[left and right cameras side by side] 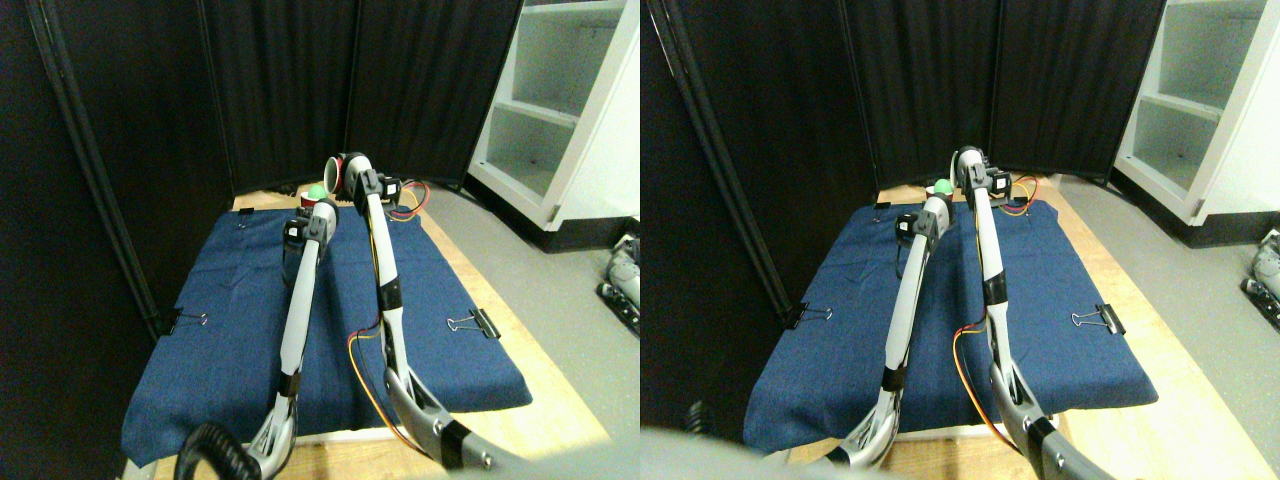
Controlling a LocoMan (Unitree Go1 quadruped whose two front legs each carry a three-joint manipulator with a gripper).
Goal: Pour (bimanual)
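1. A red cup with a white inside (333,172) was held tipped on its side at the right gripper (347,176), above the far edge of the blue cloth (230,330), its mouth turned toward the robot's left.
2. A green ball (316,192) was seen just below that mouth, over a second red cup (309,202) at the left gripper (315,208).
3. The pour was judged to be at or near its end; whether the ball had settled in the lower cup could not be told.
4. The jaws of both claws were too small to be read.
5. Two cups, one ball, two manipulators and at least three binder clips (473,323) were counted.
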